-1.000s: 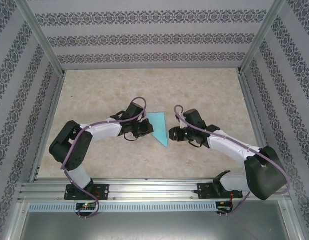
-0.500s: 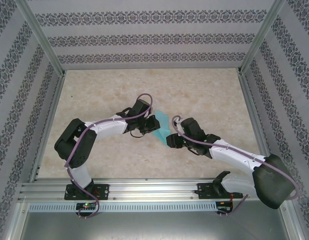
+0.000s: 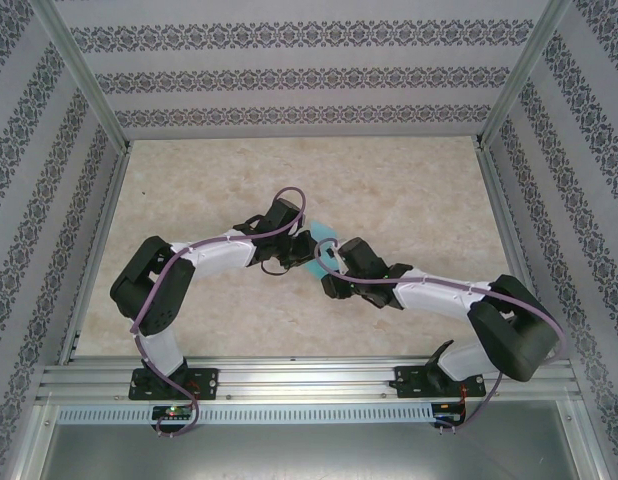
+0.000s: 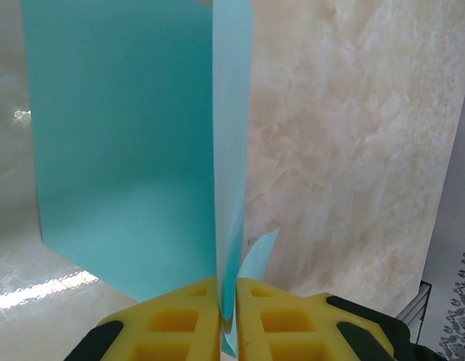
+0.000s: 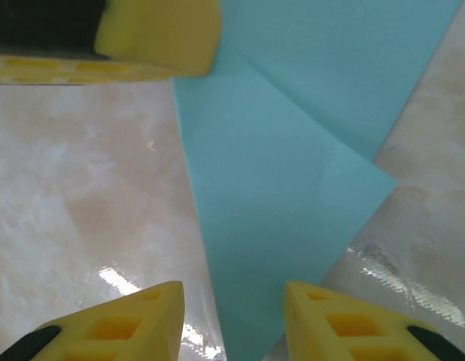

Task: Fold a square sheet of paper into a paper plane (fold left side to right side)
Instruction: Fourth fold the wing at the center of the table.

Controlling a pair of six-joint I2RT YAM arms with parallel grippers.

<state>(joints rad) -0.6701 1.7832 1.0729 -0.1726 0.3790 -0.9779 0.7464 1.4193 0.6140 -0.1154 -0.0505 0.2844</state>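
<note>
Paper plane (image 3: 323, 239) is only half-made here: a folded turquoise sheet just off the middle of the table (image 3: 419, 190), a touch toward 6 o'clock.

The big change over the last second is the right arm. It was parked right beside the paper on the 3 o'clock side. Now it has swung in and its wrist hangs over the sheet, so from above only slivers of turquoise peek out. The left pincer (image 3: 300, 252) nudged toward 3 o'clock too.

In its own wrist view the left pincer (image 4: 226, 320) has its pads squeezed tight on a paper edge. One layer stands edge-on toward 12 o'clock and a wide flap spreads off toward 9 o'clock. So that one has a solid pinch on the plane, and the paper looks lifted rather than lying flat.

The right pincer (image 3: 327, 276) is parted by a fair gap and holds nothing. In its own camera the right pincer (image 5: 232, 316) straddles the pointed end of the paper, which runs down toward 6 o'clock. Can't tell if either pad touches it. The left pincer's yellow pad (image 5: 161, 34) shows up at 11 o'clock.

Best guess is that the right side came in to take or press the paper for the left-to-right fold. The layers are splayed, so that fold doesn't look closed yet.
</note>
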